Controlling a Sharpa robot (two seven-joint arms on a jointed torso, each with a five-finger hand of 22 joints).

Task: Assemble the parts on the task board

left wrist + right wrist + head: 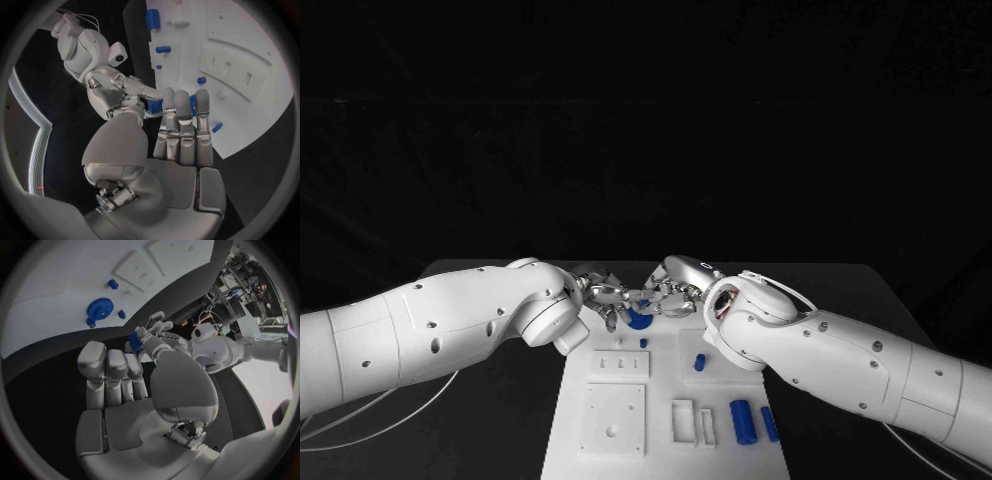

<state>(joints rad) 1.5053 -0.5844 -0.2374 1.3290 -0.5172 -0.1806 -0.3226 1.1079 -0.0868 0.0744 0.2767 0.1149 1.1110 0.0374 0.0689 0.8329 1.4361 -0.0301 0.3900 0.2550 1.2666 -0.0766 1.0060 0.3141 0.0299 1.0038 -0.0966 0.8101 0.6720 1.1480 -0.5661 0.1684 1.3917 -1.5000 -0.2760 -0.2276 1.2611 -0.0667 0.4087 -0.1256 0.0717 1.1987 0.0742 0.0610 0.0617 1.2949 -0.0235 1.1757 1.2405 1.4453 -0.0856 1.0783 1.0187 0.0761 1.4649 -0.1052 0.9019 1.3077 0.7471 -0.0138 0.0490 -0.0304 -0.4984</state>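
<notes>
My left hand and right hand meet fingertip to fingertip above the far end of the white task board. A small blue part is pinched in my right hand. In the left wrist view it sits in the right hand's fingers, just beyond my left hand's open fingertips. The right wrist view shows the same part at the tips of my right hand and the left hand. A blue gear lies on the board just below the hands.
Small blue pegs stand mid-board. Two larger blue cylinders lie at the near right beside white slotted blocks. A raised white plate with slots sits near the board's left side. Black table surrounds the board.
</notes>
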